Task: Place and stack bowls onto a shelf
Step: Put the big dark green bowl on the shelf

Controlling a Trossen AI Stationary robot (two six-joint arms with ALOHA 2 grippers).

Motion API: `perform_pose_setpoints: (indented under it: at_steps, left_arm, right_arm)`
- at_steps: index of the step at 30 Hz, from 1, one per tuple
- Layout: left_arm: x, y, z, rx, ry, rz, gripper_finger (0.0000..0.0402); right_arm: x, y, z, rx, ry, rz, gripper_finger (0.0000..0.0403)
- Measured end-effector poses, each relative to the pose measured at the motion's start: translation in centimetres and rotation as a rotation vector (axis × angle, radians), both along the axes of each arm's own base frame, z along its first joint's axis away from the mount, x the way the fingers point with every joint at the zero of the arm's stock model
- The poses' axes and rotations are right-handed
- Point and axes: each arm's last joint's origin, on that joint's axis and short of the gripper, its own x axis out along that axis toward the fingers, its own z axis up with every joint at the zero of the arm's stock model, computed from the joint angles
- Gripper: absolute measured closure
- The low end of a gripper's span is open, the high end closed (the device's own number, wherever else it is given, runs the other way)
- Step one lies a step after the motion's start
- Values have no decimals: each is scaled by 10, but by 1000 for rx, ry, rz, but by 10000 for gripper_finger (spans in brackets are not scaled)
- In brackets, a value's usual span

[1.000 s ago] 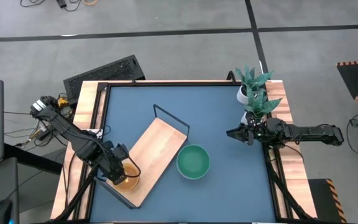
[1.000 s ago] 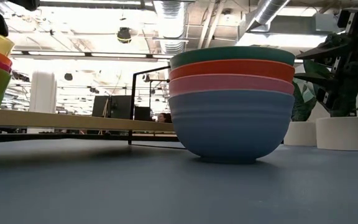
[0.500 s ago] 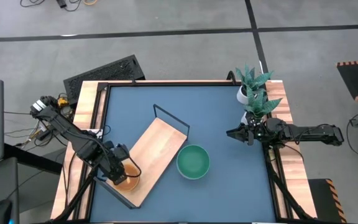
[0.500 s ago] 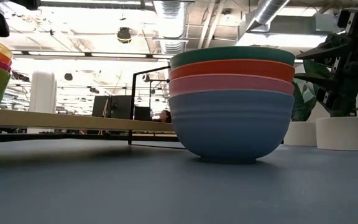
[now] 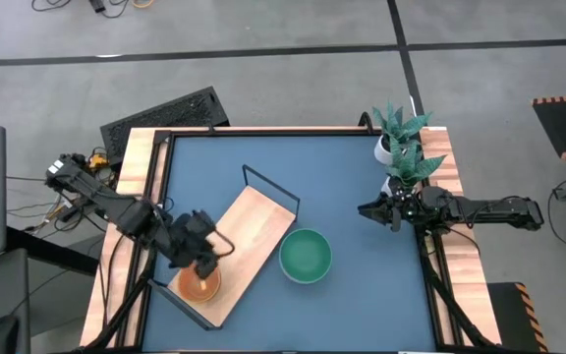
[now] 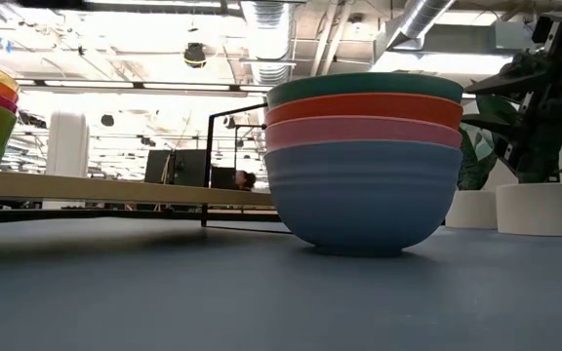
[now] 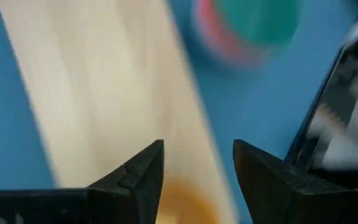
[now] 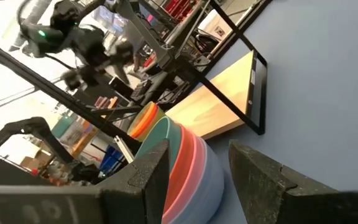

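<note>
High view: shelf (image 5: 245, 248) lies on the blue worktop (image 5: 342, 177), long axis diagonal from the near-left corner toward the far middle, black frame at its far end. A small bowl stack (image 5: 198, 283), orange on top, sits on the shelf's near-left end; left hand (image 5: 210, 252) hovers just beside it, holding nothing. Large bowl stack (image 5: 306, 255), teal on top, stands on the worktop just off the shelf's right edge. Right hand (image 5: 369, 210) waits at the right edge near the plant (image 5: 401, 143). Low view: large stack reads teal, orange, pink, pale blue; small stack at left on the board, lime lowest. Left wrist view: blurred; fingers (image 7: 143, 171) apart, released, above board. Right wrist view: fingers (image 8: 149, 170) spread, probably empty.
</note>
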Motion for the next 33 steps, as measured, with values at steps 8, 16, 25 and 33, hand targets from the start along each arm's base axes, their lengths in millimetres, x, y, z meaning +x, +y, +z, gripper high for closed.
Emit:
perform_pose_setpoints:
  at_steps: [8,16,25,33]
  left_arm:
    - [43,29,26,282,-381,206,228]
    - [109,56,-4,367,-381,180,228]
    - [159,58,-64,419,-275,60,228]
    - [168,55,-85,440,-218,5,228]
  right_arm:
    - [0,0,0,5,-1,-6,214]
    - [0,0,0,13,-1,-9,214]
    - [0,0,0,8,-1,-9,214]
    - [0,0,0,7,-1,-10,214]
